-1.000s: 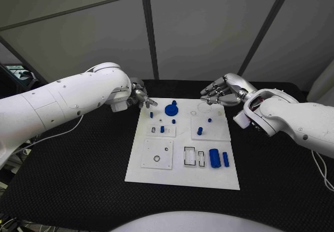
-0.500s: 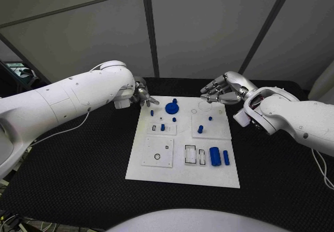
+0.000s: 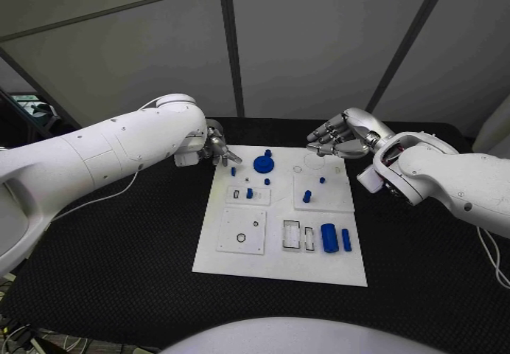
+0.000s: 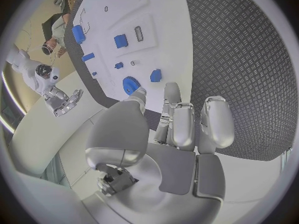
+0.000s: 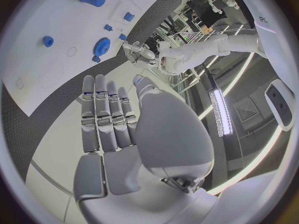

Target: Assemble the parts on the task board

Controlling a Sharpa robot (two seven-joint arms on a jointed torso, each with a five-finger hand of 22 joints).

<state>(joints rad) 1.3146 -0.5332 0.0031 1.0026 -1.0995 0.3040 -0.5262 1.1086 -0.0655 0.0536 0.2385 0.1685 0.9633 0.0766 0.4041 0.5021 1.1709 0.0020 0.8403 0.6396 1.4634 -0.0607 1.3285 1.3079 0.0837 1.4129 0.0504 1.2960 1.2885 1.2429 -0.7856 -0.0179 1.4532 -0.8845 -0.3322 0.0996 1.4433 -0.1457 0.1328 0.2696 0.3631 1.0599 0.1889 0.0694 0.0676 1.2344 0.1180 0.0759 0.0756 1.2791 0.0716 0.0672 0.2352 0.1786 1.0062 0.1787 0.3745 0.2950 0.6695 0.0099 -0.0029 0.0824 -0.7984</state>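
Left hand: my left hand (image 3: 216, 147) hovers at the far left corner of the task board (image 3: 278, 269); fingers loosely curled, apart, holding nothing, as the left wrist view (image 4: 181, 129) confirms.
Right hand: my right hand (image 3: 340, 139) hangs over the board's far right edge, fingers straight and side by side (image 5: 109, 117), empty.
Task's thing: the blue gear (image 3: 264, 164) lies flat on the far part of the board, with small blue pegs around it.
Deciding relation: the gear lies just right of and slightly nearer than the left hand, and well left of the right hand. I judge the left hand the closer.
Long axis: the blue cylinder (image 3: 329, 238) at the near right lies with its axis running near to far.
Worktop: black, carrying the board at its middle.
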